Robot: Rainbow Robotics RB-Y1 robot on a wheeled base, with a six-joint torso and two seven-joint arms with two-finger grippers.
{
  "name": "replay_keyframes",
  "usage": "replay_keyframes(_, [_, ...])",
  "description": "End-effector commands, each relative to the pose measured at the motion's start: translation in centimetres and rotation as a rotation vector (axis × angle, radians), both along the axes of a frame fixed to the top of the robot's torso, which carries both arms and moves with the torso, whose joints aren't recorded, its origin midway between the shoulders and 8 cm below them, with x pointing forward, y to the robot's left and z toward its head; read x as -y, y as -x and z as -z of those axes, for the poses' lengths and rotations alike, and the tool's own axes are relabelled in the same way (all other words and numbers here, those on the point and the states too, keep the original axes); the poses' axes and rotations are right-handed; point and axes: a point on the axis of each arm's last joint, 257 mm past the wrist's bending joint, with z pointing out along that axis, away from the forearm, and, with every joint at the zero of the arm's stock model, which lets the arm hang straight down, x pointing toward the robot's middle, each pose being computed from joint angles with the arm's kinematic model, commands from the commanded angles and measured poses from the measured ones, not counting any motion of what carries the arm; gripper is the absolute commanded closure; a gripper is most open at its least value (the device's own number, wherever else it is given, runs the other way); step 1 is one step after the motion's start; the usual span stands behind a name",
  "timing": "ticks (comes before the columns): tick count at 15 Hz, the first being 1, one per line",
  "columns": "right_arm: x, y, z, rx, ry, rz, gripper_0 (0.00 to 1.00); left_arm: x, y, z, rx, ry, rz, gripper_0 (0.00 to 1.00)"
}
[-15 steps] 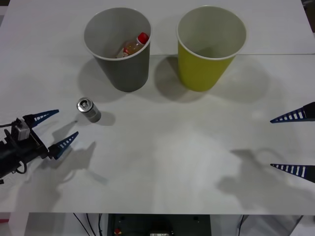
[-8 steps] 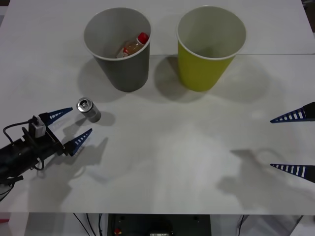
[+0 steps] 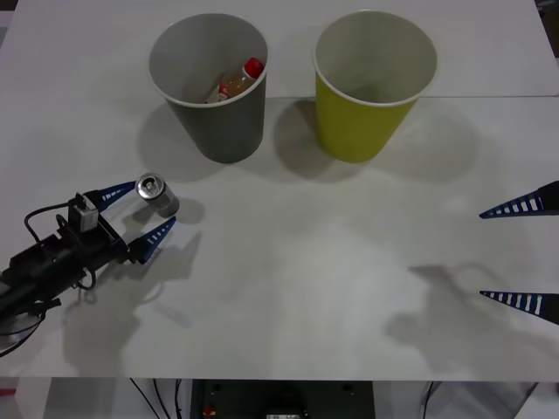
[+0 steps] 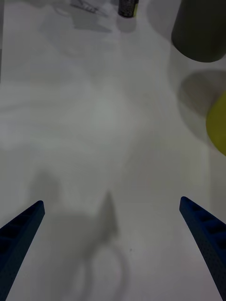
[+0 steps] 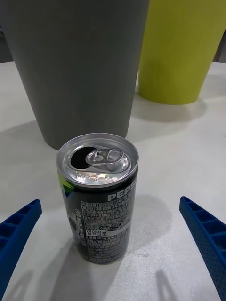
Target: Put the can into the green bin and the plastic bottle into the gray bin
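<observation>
One can stands upright on the surface near the gray bin, between the wide-open, empty fingers of my left gripper; judged light, smooth and dentable, so I grip mid-wall, moderately.

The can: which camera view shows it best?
The left wrist view: the can stands upright and close, with its pull-tab and label visible. In the front view it is small; in the right wrist view it is cut off at the edge.
</observation>
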Motion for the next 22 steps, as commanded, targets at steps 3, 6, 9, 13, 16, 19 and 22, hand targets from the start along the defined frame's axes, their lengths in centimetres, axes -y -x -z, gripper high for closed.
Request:
replay_keyframes(3, [0.0,0.0,0.0,0.0,0.0,0.0,0.0,0.8,-1.3,-0.4,0.001,0.004,0.002,0.0])
replay_keyframes(6, [0.0,0.0,0.0,0.0,0.0,0.0,0.0,1.8,-1.7,-0.2,-0.005,0.019,-0.003,0.0])
replay_keyframes(9, [0.0,0.0,0.0,0.0,0.0,0.0,0.0,2.5,-2.1,-0.3,-0.005,0.022,0.0,0.0])
replay_keyframes(13, [0.0,0.0,0.0,0.0,0.0,0.0,0.0,2.9,-3.1,-0.3,-0.009,0.015,-0.005,0.0])
replay_keyframes(16, [0.0,0.0,0.0,0.0,0.0,0.0,0.0,3.1,-3.4,-0.4,-0.009,0.016,-0.008,0.0])
replay_keyframes(19, [0.0,0.0,0.0,0.0,0.0,0.0,0.0,3.2,-3.4,-0.4,-0.008,0.016,-0.008,1.0])
replay_keyframes(22, [0.0,0.0,0.0,0.0,0.0,0.0,0.0,3.1,-3.3,-0.3,-0.009,0.013,-0.008,1.0])
